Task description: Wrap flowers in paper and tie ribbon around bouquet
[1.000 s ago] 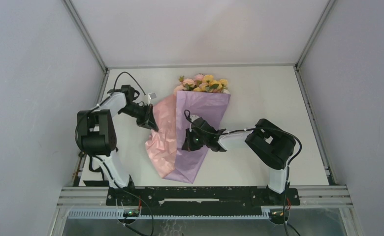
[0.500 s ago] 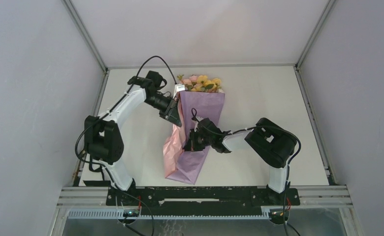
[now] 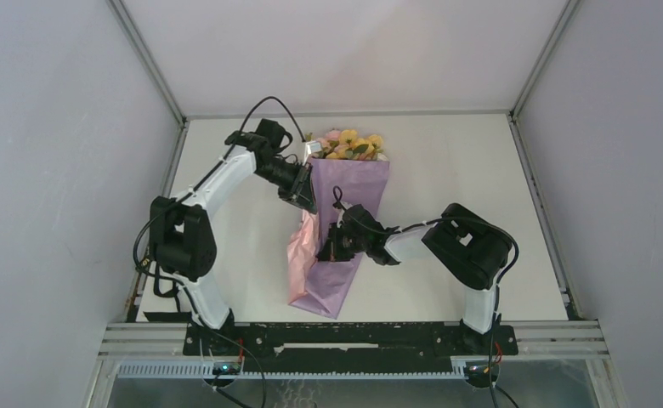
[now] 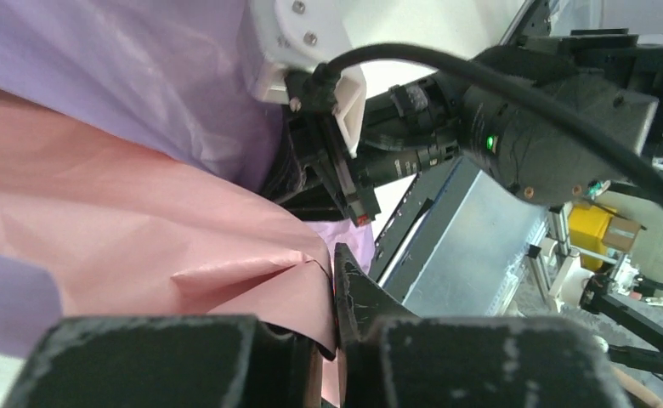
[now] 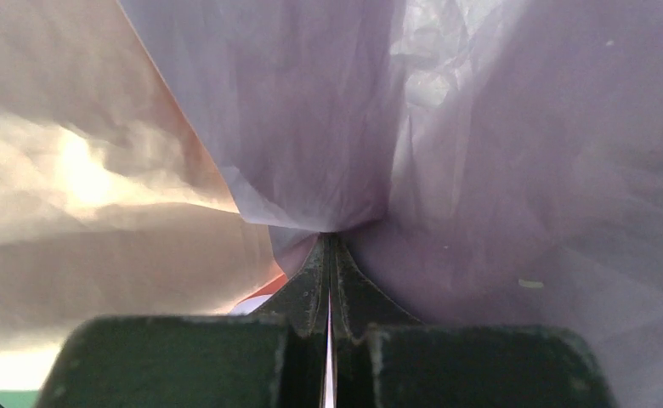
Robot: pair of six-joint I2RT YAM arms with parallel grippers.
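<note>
Evidently flimsy and tear-prone, the paper point(image 3: 358, 183) was best held at folds, where the left gripper point(image 4: 335, 276) and right gripper point(image 5: 328, 245) each pinched it.

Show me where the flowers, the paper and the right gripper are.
flowers point(image 3: 349, 138), top view, on the yellow blooms.
paper point(image 3: 362, 180), top view, on its lilac upper part.
right gripper point(image 5: 329, 242), right wrist view, where its closed tips meet.

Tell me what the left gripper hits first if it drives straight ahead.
The paper: its pink fold lies right at the left gripper's fingertips. Past that, probably the right gripper, though depth is unclear.
</note>
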